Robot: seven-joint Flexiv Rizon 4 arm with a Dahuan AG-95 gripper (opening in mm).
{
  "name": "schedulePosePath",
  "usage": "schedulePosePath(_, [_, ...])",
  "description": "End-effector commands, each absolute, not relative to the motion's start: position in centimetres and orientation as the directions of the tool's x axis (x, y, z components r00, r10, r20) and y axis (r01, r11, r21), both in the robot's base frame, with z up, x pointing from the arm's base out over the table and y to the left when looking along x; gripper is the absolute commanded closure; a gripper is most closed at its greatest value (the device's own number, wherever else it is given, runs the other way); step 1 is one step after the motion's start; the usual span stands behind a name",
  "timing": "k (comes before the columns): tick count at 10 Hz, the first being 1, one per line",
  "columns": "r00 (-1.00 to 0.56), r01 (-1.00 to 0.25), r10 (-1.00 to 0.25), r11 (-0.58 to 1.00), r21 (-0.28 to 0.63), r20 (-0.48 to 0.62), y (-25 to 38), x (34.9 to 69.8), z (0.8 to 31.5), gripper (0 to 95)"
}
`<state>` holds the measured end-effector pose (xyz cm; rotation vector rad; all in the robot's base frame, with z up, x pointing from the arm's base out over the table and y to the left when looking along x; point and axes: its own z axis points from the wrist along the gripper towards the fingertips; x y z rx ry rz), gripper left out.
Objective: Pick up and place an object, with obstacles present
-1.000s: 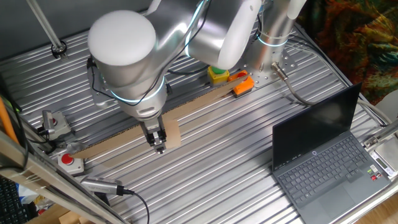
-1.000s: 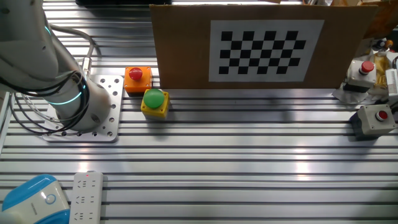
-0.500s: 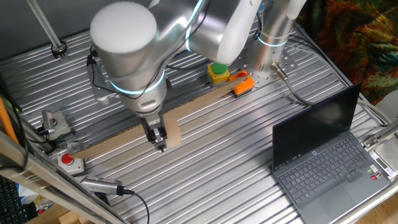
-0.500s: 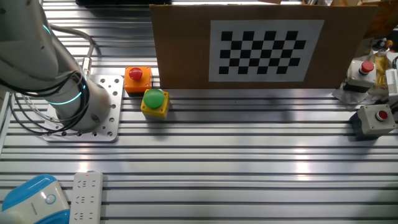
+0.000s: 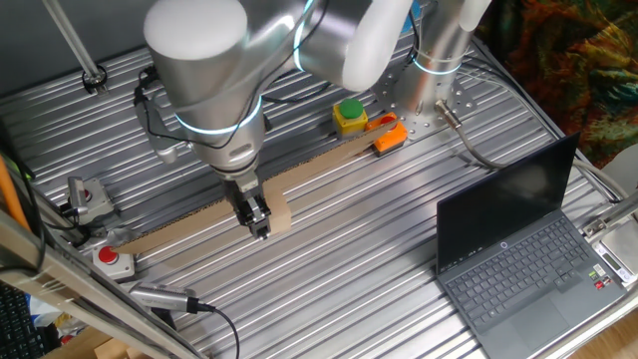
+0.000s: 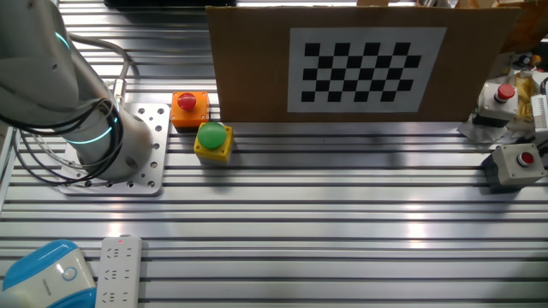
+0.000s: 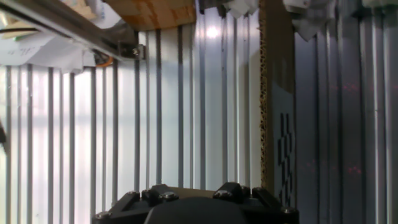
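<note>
In one fixed view my gripper (image 5: 260, 225) hangs straight down just in front of the long brown cardboard strip (image 5: 199, 214). Its dark fingers (image 5: 255, 211) stand about half open. The small light-tan block (image 5: 279, 213) sits right against their right side, partly covered by them, and looks held between them well above the table. The hand view shows only the gripper's black body (image 7: 193, 204) at the bottom edge, with no fingertips and just a tan edge of the block. In the other fixed view the block and the gripper are hidden behind the cardboard board.
The upright cardboard board with a checkerboard (image 6: 355, 64) crosses the table, edge-on in the hand view (image 7: 267, 93). A yellow-and-green button box (image 5: 349, 116) and an orange piece (image 5: 389, 136) stand by the arm's base. An open laptop (image 5: 518, 249) sits right; red button boxes (image 5: 110, 257) lie left.
The arm's big elbow joint has risen and swung slightly right. The gripper has turned a little in place, and the block has stayed against the fingers.
</note>
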<state>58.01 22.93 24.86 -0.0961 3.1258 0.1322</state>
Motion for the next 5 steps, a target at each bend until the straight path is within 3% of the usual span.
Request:
schedulePosePath(1, [-0.997, -0.075, -0.074, 0.994, 0.083, -0.018, 23.00, 58.03, 24.88, 95.0])
schedulePosePath(5, [-0.993, -0.119, -0.117, 0.989, 0.083, -0.027, 23.00, 58.03, 24.88, 95.0])
